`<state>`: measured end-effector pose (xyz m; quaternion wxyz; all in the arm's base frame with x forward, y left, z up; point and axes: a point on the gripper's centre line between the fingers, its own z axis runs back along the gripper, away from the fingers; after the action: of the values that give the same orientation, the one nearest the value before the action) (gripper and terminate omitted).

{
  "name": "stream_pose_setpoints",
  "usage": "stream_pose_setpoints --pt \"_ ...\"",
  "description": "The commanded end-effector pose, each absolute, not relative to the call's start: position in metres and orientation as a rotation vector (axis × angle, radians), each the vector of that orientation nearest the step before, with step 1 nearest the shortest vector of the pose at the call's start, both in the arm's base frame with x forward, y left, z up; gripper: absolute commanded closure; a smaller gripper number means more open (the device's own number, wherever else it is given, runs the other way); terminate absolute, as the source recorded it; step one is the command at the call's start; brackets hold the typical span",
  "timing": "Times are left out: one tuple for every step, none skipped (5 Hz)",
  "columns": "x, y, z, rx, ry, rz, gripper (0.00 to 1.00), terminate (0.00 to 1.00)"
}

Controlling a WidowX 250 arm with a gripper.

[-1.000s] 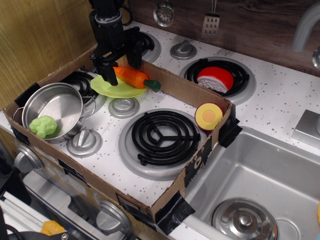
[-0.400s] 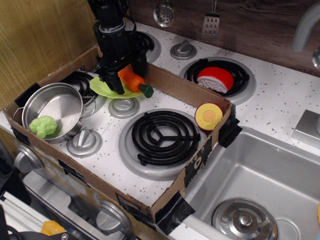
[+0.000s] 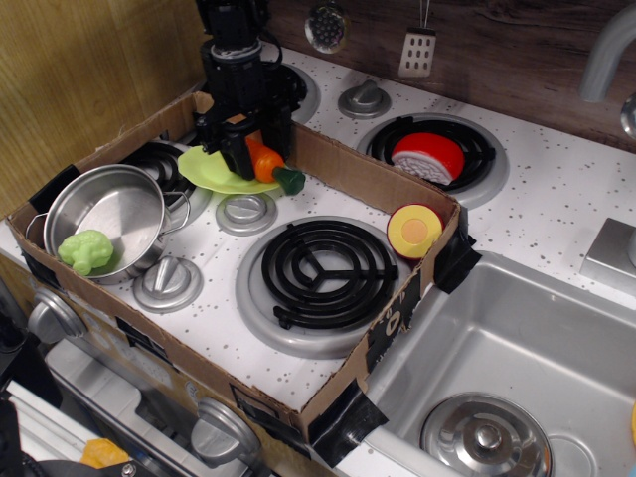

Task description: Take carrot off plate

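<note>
the black gripper [image 3: 250, 151] comes down from the top of the view over the back left of the toy stove, its two fingers set on either side of the orange carrot [image 3: 266, 167] and pinching it near the thick middle. the carrot lies tilted over the near right part of the yellow-green plate [image 3: 211, 170], and its dark green stem end sticks out past the plate's rim toward the front right; whether the carrot rests on the plate or is raised just off it cannot be told. the plate sits flat on the back left burner inside a shallow cardboard tray [image 3: 393, 318] that is patched with black tape at its corners. in the left of the tray stands a shiny steel pot [image 3: 106, 216] with a lumpy light-green toy vegetable [image 3: 85, 250] inside it. a large black coil burner [image 3: 315, 271] fills the middle of the tray, with grey knobs [image 3: 245, 212] near it. a round red and yellow piece [image 3: 414, 230] leans against the tray's right wall. beyond the tray, on another burner, lies a red and white piece [image 3: 427, 156]. at the lower right is a steel sink [image 3: 537, 350] with a pot lid [image 3: 486, 439] in it.
</note>
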<state>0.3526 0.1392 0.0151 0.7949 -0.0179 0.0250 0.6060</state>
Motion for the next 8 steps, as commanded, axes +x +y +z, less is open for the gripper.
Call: stream_pose_setpoints --pt "0.351 0.137 0.03 0.029 -0.05 1.29 1.0 0.0" --pt "0.345 0.128 0.05 0.079 -0.137 1.334 1.0 0.0" --pt "0.34 0.117 0.072 0.133 -0.171 1.353 1.0 0.0" --pt "0.336 0.104 0.095 0.189 -0.185 1.396 1.0 0.0" --pt "0.324 0.094 0.099 0.204 -0.17 1.434 1.0 0.0" --pt "0.307 0.082 0.09 0.18 -0.126 1.482 1.0 0.0" --pt "0.289 0.07 0.072 0.126 -0.101 1.53 1.0 0.0" --pt "0.279 0.059 0.057 0.089 -0.116 1.564 1.0 0.0"
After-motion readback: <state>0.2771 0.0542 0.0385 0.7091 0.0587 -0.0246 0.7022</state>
